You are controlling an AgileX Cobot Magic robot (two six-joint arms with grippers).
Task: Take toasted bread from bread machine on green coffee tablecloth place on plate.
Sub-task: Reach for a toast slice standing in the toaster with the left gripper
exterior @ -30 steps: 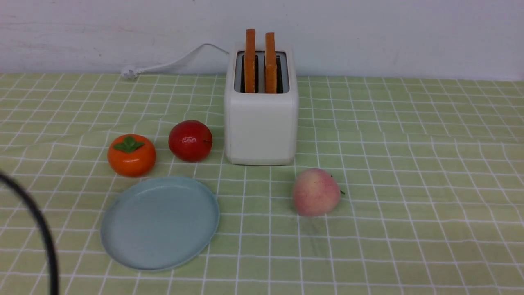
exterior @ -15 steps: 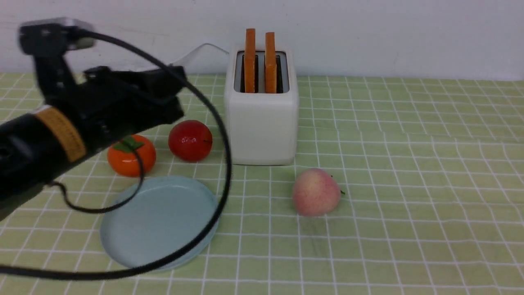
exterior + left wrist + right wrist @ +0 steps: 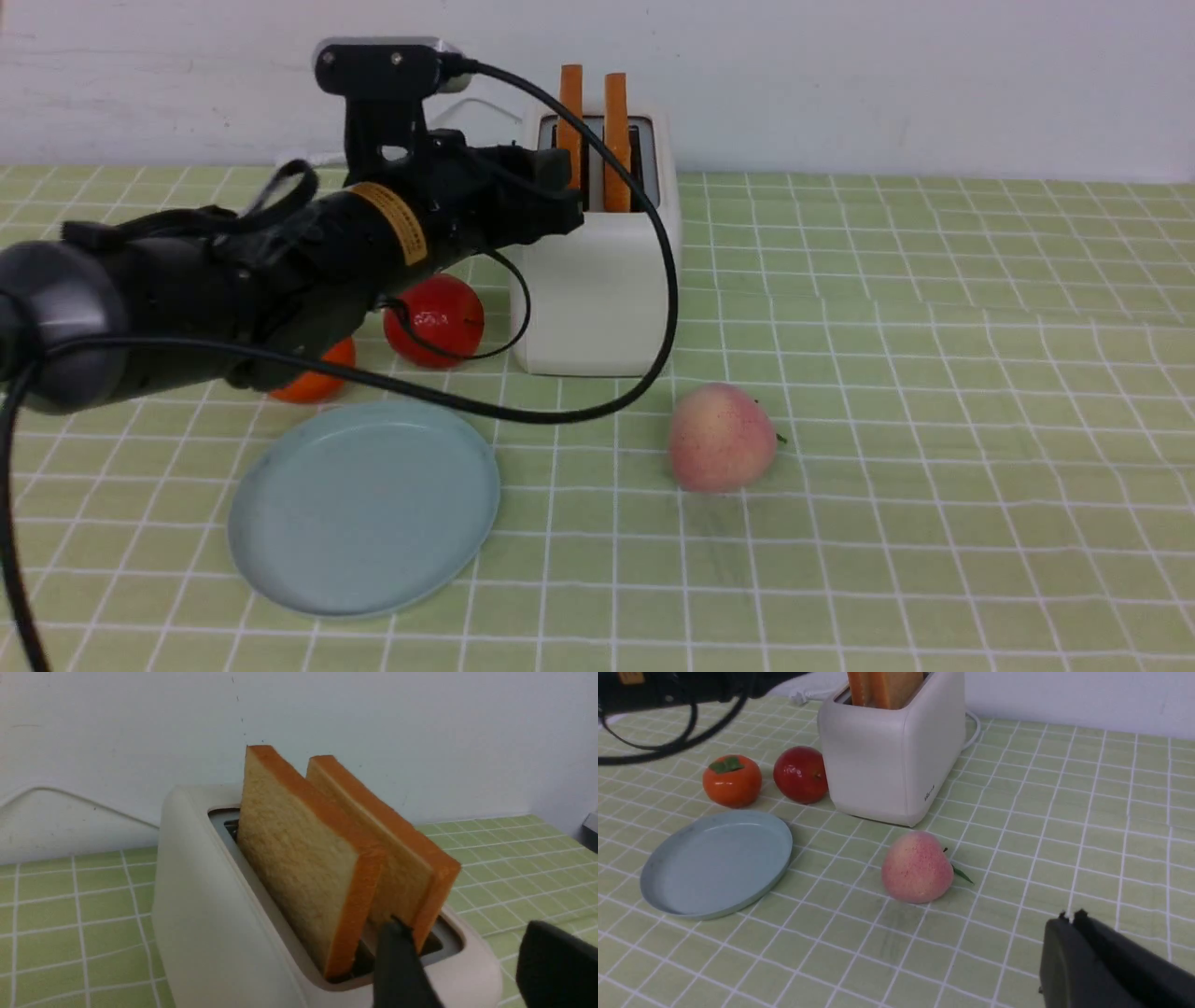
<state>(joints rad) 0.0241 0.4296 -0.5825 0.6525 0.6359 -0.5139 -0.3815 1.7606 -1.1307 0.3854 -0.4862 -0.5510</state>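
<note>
**Left tool spread at the toaster, both slices in their slots**

A green coffee tablecloth, pale yellow-green with a thin white grid and a few soft wrinkles, covers the whole desk. A plain white wall rises straight from the desk's far edge.

The bread machine stands near that far edge, about midway along it, and its white cord trails along the wall. The toasted bread, two slices, stands upright in the dark slots with the crusts well above the top.

The left tool hangs at the toaster's top with its jaws spread. One finger is just in front of the slices, the other well off to the side, and neither grips a slice.

The plate lies bare toward the near edge, left of the middle. A red apple and an orange persimmon sit between the plate and the toaster's left side. A peach rests in front of the toaster.

The right tool hovers high over the cloth toward the near right corner, its jaws pressed together and holding nothing.
</note>
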